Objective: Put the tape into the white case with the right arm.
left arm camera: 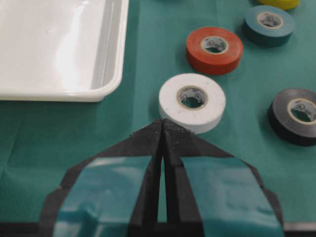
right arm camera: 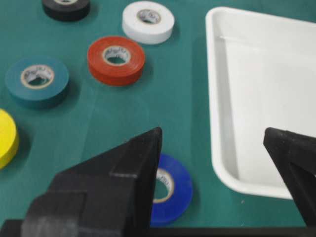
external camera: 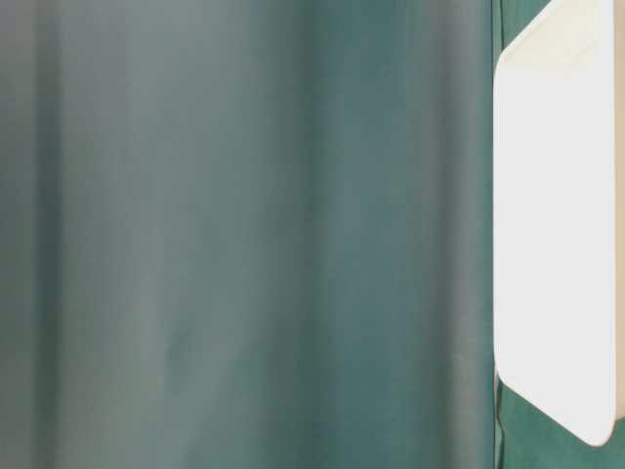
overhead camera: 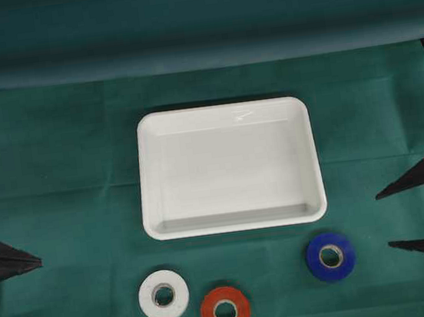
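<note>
Right gripper at the right edge of the overhead view, jaws spread wide and holding nothing, left gripper at the left edge pressed together; blue tape lies lower right of the white case, white tape and red tape along the bottom.

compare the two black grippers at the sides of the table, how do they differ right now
The left gripper has light-blue patches on its black fingers; the right gripper is plain black. The left gripper's jaws are pressed shut, tips meeting; the right gripper's stand wide open. The left gripper points at the white tape roll, while the blue tape roll lies below the right gripper's left finger. Both hold nothing and sit beside the white glossy rectangular tray.
</note>
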`<state>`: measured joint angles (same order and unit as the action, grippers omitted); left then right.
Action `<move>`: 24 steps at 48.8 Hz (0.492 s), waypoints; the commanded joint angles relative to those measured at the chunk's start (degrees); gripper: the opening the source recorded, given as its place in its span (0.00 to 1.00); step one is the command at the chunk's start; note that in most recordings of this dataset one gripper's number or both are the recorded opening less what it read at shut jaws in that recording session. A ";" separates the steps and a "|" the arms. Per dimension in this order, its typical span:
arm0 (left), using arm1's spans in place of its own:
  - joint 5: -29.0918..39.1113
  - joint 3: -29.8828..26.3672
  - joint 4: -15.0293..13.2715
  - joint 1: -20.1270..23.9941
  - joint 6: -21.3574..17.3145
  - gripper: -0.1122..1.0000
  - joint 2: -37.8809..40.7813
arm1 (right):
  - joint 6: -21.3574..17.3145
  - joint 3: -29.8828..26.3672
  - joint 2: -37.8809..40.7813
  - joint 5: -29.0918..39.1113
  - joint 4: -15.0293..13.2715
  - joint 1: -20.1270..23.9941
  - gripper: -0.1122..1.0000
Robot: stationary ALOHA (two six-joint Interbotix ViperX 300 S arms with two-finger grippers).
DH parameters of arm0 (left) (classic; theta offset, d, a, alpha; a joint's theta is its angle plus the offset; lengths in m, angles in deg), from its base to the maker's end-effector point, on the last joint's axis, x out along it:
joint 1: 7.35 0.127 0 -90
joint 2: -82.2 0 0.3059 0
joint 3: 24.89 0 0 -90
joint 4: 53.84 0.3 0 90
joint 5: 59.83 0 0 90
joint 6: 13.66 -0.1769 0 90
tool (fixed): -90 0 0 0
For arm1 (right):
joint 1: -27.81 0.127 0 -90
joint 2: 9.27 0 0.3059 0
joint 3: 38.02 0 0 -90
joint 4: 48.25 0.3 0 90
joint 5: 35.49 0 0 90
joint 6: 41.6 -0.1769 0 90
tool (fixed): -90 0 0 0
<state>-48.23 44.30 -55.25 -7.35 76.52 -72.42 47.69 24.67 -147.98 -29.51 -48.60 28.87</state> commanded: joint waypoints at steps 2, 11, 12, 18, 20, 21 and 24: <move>-0.79 -0.35 0.00 0.09 0.00 0.10 0.44 | 0.09 -0.26 1.23 -0.18 -0.18 2.20 0.81; -0.97 -0.35 0.00 0.09 0.00 0.10 0.44 | 0.00 0.44 1.58 -0.62 -1.41 6.86 0.80; -0.97 -0.35 0.00 0.09 0.00 0.10 0.44 | 0.00 0.62 1.67 -0.62 -1.41 7.21 0.80; -1.05 -0.26 0.00 0.09 -0.18 0.10 0.44 | 0.00 1.14 2.02 -0.70 -1.41 8.00 0.80; -1.05 -0.35 0.00 0.18 -0.18 0.10 0.44 | 0.00 1.14 2.02 -0.70 -1.58 8.09 0.80; -1.05 -0.35 0.00 0.26 -0.18 0.10 0.44 | 0.00 1.14 2.02 -0.62 -1.67 8.09 0.80; -1.05 -0.35 0.00 0.35 -0.18 0.10 0.44 | 0.00 1.05 2.29 -0.70 -2.11 8.09 0.80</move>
<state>-48.76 44.65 -55.25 -7.26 76.43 -72.42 47.69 26.52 -146.49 -29.69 -50.18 36.95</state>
